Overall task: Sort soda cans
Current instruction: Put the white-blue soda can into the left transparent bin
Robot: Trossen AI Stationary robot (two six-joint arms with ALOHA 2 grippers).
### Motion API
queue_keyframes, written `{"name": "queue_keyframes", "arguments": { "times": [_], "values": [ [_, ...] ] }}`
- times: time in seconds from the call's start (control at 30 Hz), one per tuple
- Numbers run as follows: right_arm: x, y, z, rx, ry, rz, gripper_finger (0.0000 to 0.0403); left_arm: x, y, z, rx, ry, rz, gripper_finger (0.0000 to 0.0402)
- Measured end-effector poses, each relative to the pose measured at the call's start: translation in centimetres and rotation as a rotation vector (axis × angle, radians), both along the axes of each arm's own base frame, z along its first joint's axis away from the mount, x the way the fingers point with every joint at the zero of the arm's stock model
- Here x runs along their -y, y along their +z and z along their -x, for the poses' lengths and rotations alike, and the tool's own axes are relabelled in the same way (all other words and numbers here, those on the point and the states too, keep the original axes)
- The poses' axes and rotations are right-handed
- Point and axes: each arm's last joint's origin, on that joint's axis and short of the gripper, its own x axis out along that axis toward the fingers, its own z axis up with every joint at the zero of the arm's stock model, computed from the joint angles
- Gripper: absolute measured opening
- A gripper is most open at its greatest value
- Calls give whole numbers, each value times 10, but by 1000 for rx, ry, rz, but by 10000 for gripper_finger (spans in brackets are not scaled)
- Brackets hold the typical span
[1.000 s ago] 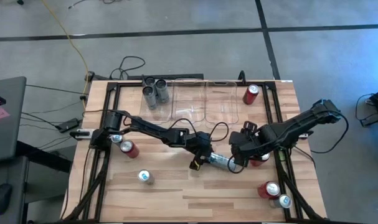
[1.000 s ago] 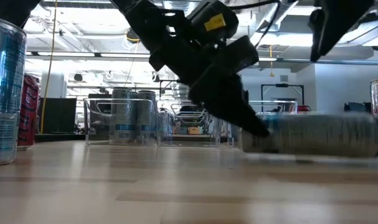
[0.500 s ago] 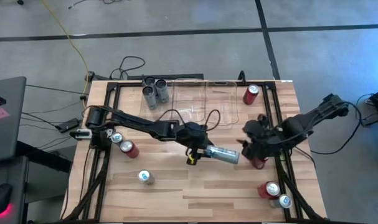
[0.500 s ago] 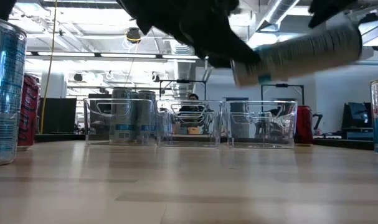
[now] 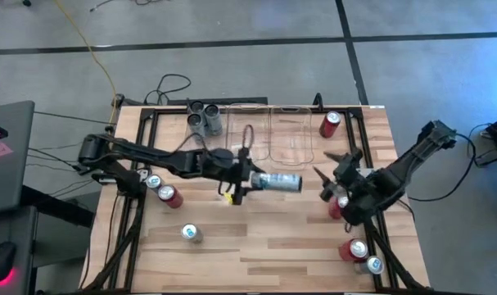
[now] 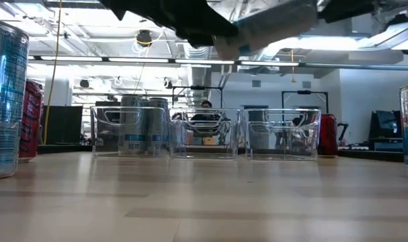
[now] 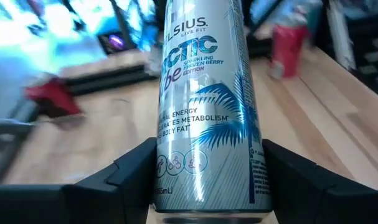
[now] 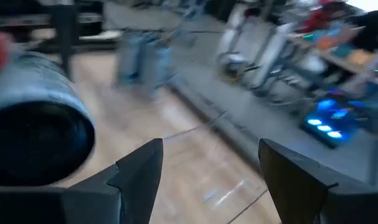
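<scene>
A silver-blue soda can (image 5: 279,181) hangs level above the table's middle, with my left gripper (image 5: 253,181) shut on it. The low view shows this can (image 6: 264,20) high above the tabletop. My right gripper (image 5: 332,168) stands open over the right side, to the right of the held can and above a red can (image 5: 336,208), with nothing between its fingers (image 8: 142,174). Three grey cans (image 5: 203,119) stand in the left clear bin (image 5: 223,143). More cans stand on the table at the left (image 5: 170,196) and at the near right (image 5: 354,248). My left gripper pinches the can's side wall near its bottom end (image 7: 204,186) between its two fingers (image 7: 129,180). The fingers come in level from the table's left and lie along the can. The can sticks out level toward the table's right, lifted clear of the table.
Two more clear bins (image 5: 291,135) stand at the far middle, with a red can (image 5: 330,124) to their right. Silver-blue cans stand at the left (image 5: 154,182) and near left (image 5: 189,233). A tall can (image 6: 5,101) fills the low view's left edge. Black rails run along both table sides.
My left gripper has risen and drawn back toward the table's far left, lifting the silver-blue can off the table, where it lay on its side; the can stays about level. My right gripper has left the can's right end, pulled back toward the right edge and turned.
</scene>
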Motion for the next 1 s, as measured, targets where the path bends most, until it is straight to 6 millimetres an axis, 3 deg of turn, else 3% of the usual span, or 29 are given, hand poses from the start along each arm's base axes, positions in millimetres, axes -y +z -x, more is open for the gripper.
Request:
{"name": "queue_keyframes", "arguments": {
  "times": [0.23, 0.43, 0.6, 0.77, 1.0],
  "values": [
    [30, 22, -42, 75, -96, -69, 282, -22, 9, 28, 52, 73, 17, 240],
    [64, 46, -80, 162, 193, -159, 282, -36, 9, 47, 61, 129, 38, 240],
    [86, 62, -90, 266, 264, -71, 282, -42, 6, 60, 63, 149, 41, 240],
    [102, 56, -100, 284, 273, -124, 282, -46, 8, 69, 104, 171, 45, 240],
    [104, 29, -121, 157, 297, -189, 282, -51, 5, 76, 84, 194, 58, 240]
  ]
}}
